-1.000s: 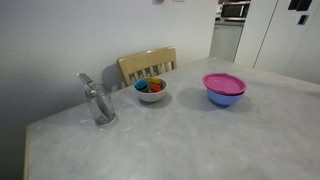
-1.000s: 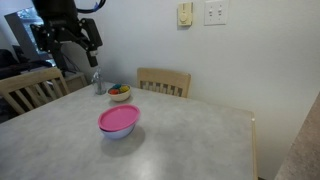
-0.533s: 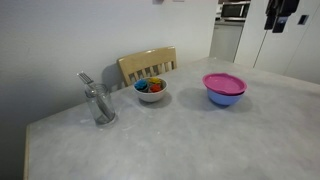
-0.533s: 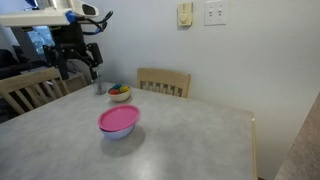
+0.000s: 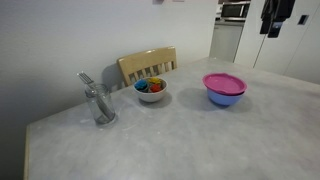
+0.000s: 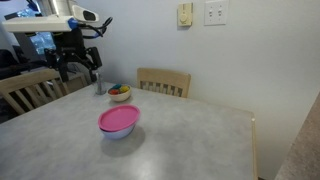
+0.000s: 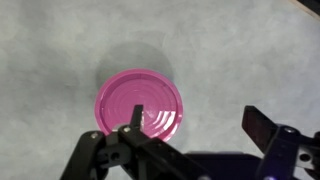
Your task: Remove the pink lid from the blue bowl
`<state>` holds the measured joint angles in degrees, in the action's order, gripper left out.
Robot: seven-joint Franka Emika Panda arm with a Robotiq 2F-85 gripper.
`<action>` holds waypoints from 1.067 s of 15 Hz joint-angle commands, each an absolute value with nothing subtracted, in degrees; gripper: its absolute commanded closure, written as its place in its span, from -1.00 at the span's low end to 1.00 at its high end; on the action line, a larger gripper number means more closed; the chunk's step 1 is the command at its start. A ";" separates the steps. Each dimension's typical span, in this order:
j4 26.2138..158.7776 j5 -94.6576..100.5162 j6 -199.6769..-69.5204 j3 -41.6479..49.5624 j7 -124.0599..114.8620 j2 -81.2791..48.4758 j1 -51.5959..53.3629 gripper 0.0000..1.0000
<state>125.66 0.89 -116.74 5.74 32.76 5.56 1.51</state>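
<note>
The pink lid (image 6: 118,119) stays seated on the blue bowl (image 6: 118,133) mid-table, unmoved. Beyond it, high above the tabletop, the gripper (image 6: 78,69) has sunk lower than a second ago, its jaws spread wide and empty.

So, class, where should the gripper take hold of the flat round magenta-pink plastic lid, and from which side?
Probably its raised rim, pinched at one edge from straight above. The pink lid lies level on the round periwinkle-blue plastic bowl and overhangs it slightly, so the rim is the one part standing proud, and the open gripper hangs above, facing down.
</note>
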 commanded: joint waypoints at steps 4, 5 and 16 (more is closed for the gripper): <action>126.34 0.16 -121.86 1.85 23.82 2.54 2.40 -1.00; 125.58 -0.41 -123.58 1.13 21.72 1.24 2.66 -1.00; 118.77 4.70 -135.32 0.04 -12.47 -15.92 4.03 -1.00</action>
<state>122.13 2.89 -134.25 -0.45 -6.75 -10.81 3.47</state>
